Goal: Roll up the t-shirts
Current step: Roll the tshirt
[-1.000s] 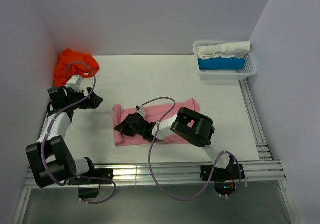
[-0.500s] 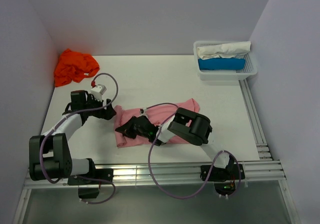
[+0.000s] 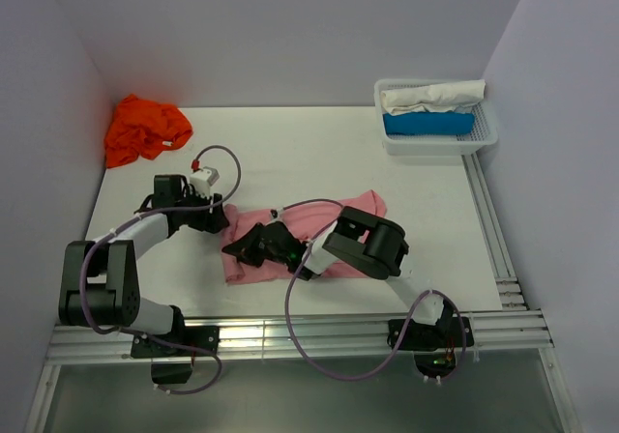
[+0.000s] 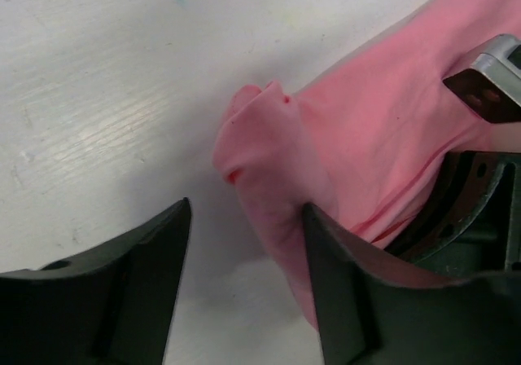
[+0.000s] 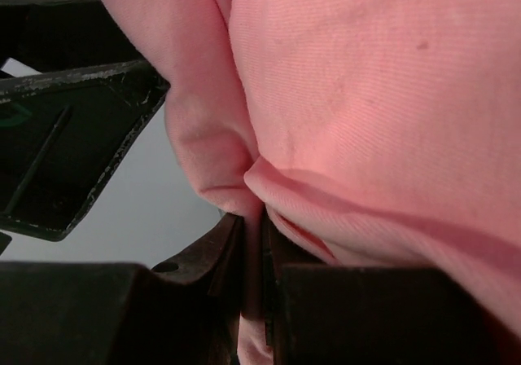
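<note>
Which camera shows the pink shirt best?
The top external view: nearly all of the pink shirt shows there. The left wrist view shows one bunched corner; the right wrist view, just a pinched fold up close.

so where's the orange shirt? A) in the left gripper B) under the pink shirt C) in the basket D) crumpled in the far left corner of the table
D: the orange shirt sits crumpled in the far left corner of the table; the basket holds only white cloth and blue cloth.
</note>
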Controlling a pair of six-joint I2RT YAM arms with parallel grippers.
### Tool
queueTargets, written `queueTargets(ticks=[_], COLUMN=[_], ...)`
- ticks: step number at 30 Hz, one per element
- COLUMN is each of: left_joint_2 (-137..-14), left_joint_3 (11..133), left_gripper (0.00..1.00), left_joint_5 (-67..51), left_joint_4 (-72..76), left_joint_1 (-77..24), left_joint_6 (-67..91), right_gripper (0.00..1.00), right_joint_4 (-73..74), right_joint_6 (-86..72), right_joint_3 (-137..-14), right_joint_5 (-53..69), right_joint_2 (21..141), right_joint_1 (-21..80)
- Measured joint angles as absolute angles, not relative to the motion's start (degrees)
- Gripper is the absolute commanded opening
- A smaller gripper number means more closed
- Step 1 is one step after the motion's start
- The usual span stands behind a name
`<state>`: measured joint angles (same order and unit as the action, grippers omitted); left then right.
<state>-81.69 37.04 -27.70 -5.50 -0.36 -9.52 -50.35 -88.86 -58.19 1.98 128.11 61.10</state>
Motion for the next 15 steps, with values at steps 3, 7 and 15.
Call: queueTargets(ticks=[3, 7, 15], left_joint_2=[-82.5, -83.9, -85.3], left_joint_3=[37.9, 39.9, 42.8], left_gripper=[0.45, 0.33, 0.3], left_joint_5=[-26.5, -24.0, -17.2], left_joint_4=[-5.6, -6.6, -8.5], left_joint_1=[-2.1, -4.2, -7.7], left_joint_6=[-8.7, -7.2, -5.3], right_gripper=[0.09, 0.33, 0.48], right_joint_4=[-49.9, -47.2, -29.1], right_joint_6=[-88.8, -88.2, -82.7], right_joint_3=[-59.0, -60.3, -64.7], right_joint_5=[2.3, 2.2, -3.8], right_joint_2=[128.4, 128.4, 122.2], right_joint_1=[60.8, 60.5, 61.1])
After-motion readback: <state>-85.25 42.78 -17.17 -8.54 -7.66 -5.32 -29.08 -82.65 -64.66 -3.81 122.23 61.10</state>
